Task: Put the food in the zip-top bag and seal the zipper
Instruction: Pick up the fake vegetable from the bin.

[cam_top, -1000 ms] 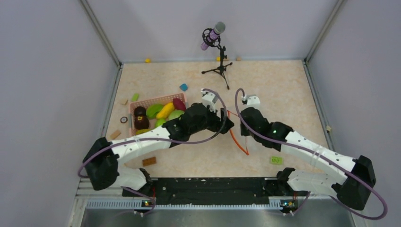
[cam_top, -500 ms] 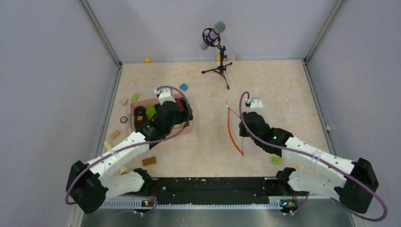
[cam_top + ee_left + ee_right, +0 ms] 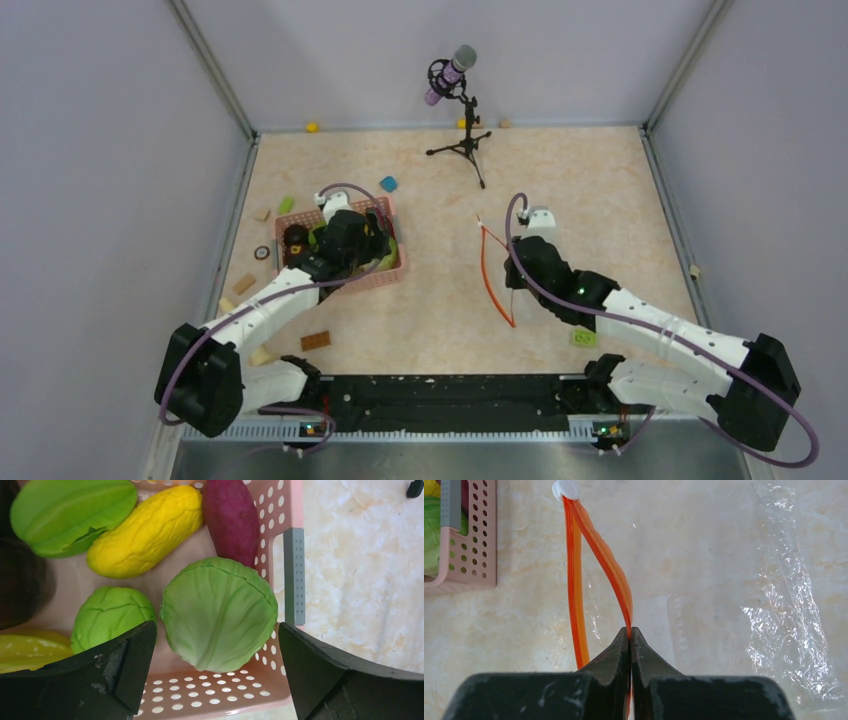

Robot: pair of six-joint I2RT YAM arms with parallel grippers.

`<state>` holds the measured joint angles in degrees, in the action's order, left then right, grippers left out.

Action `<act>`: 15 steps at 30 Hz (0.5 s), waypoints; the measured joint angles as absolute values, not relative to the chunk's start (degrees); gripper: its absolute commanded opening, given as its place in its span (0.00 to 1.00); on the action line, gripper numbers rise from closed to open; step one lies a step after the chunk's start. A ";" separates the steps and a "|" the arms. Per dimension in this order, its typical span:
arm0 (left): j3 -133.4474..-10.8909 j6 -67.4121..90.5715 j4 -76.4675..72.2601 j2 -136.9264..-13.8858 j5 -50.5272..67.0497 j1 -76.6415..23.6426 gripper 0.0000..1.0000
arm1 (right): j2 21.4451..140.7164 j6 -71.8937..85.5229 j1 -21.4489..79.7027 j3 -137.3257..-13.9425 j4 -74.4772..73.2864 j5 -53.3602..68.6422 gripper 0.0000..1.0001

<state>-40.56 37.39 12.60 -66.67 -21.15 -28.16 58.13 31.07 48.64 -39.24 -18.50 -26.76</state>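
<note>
Food (image 3: 150,535) lies in the pink basket (image 3: 286,505) on the left part of the desk (image 3: 580,180); none of it is in the bag. The left wrist view shows a pale green cabbage half (image 3: 220,612) against the basket's near wall. A maroon piece (image 3: 232,520) touches its far edge. A yellow piece (image 3: 130,545) sits beside the maroon one, with a bright green piece (image 3: 70,510) beyond it. A smaller green lump (image 3: 110,615) sits just left of the cabbage, and a dark brown piece (image 3: 20,585) shows at the view's left edge.

The left claw (image 3: 215,630) hangs over the basket, released, its fingers spread wide with the cabbage half between them. No contact with the cabbage is visible.

The bag (image 3: 794,605) lies crinkled and flat on the desk, to the right of the basket and apart from it. Its zipper (image 3: 574,580) is parted into two orange lips that meet at the white slider (image 3: 565,489) at the far end. The right claw (image 3: 630,632) is clenched on one lip, about halfway along it, so that lip bows away from the other. The other lip runs just left of the claw.
</note>
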 measured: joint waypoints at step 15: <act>-40.58 37.76 8.45 -73.71 -15.22 -25.23 0.63 | 57.87 31.09 48.64 -38.20 -16.05 -25.30 0.00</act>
